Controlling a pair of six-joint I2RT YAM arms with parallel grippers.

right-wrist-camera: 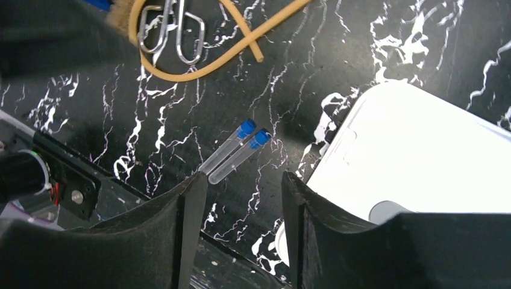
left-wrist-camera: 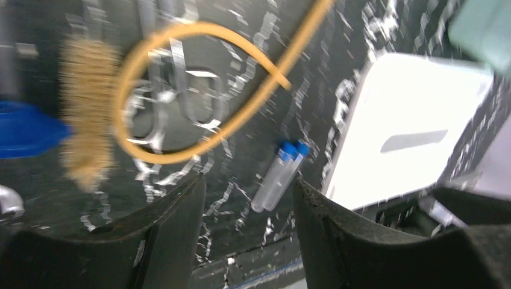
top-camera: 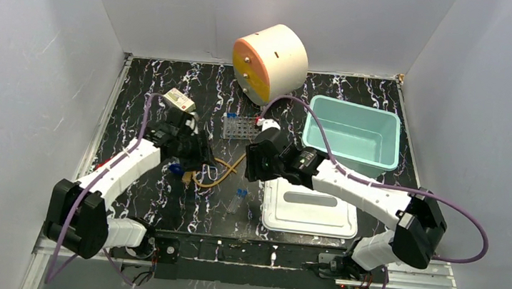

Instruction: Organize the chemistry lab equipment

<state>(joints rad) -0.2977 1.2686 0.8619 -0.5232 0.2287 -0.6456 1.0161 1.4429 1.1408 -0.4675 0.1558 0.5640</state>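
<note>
Two clear blue-capped tubes (right-wrist-camera: 236,150) lie side by side on the table (right-wrist-camera: 90,120), just left of the white lid (right-wrist-camera: 422,150) and nearer than the tan tubing coil (left-wrist-camera: 175,160). They lie untouched, just beyond the parted, empty fingers of the right gripper (right-wrist-camera: 244,177); the left gripper (left-wrist-camera: 248,186) is likewise parted and empty

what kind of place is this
Likely a robot test cell staged as a chemistry bench: grey walls box in a marbled table, a left arm and right arm are bolted at its near edge, and tubes, tubing and a tube rack sit on it.
</note>
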